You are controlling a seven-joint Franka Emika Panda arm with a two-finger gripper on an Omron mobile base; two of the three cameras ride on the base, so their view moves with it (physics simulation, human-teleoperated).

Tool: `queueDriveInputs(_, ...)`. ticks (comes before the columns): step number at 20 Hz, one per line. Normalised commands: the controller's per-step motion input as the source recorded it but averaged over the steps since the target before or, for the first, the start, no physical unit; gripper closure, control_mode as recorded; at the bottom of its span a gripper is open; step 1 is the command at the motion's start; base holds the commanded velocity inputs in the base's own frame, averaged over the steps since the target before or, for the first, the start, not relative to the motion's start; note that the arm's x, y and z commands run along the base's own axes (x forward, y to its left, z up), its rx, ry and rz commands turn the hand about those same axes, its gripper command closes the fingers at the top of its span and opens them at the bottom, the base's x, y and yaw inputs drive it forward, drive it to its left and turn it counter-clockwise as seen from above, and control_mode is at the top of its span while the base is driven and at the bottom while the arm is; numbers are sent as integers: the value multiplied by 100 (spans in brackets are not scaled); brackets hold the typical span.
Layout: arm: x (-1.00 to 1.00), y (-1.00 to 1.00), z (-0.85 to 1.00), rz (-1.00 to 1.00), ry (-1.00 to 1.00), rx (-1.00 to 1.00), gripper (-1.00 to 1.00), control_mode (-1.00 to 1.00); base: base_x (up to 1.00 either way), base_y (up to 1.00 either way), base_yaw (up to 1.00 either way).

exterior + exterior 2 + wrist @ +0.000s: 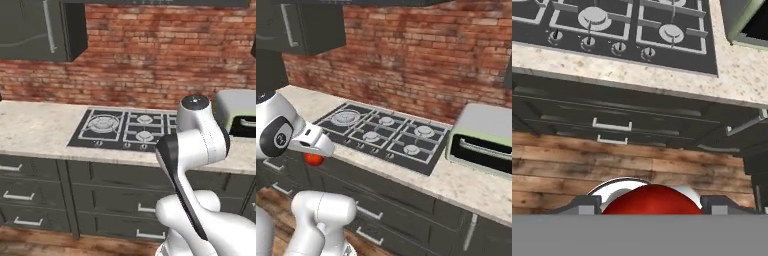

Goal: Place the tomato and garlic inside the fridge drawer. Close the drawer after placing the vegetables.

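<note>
Red tomato [652, 199] sits clenched between the tool's [651, 204] two dark fingertips, carried high over the wooden floor [637, 165] near the dark cabinet drawers [612, 127], above the level of the stone surface [747, 75] holding the stovetop [627, 30].

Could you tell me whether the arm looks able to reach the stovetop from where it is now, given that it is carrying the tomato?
Probably yes. The stovetop lies just ahead on the counter, and nothing stands between it and the gripper. But the gripper is occupied: the tomato sits between its fingertips.
</note>
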Motion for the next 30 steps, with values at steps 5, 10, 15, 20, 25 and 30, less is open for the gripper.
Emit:
queueDriveInputs(5, 0, 0, 0, 0, 0, 0, 100, 100, 0, 100, 48)
queueDriveInputs(10, 0, 0, 0, 0, 0, 0, 100, 100, 0, 100, 50)
queueDriveInputs(15, 0, 0, 0, 0, 0, 0, 100, 100, -1, 100, 49)
queueDriveInputs(20, 0, 0, 0, 0, 0, 0, 100, 100, 1, 100, 49)
queueDriveInputs(25, 0, 0, 0, 0, 0, 0, 100, 100, 55, 100, 27)
queueDriveInputs(30, 0, 0, 0, 0, 0, 0, 100, 100, 74, -11, 34)
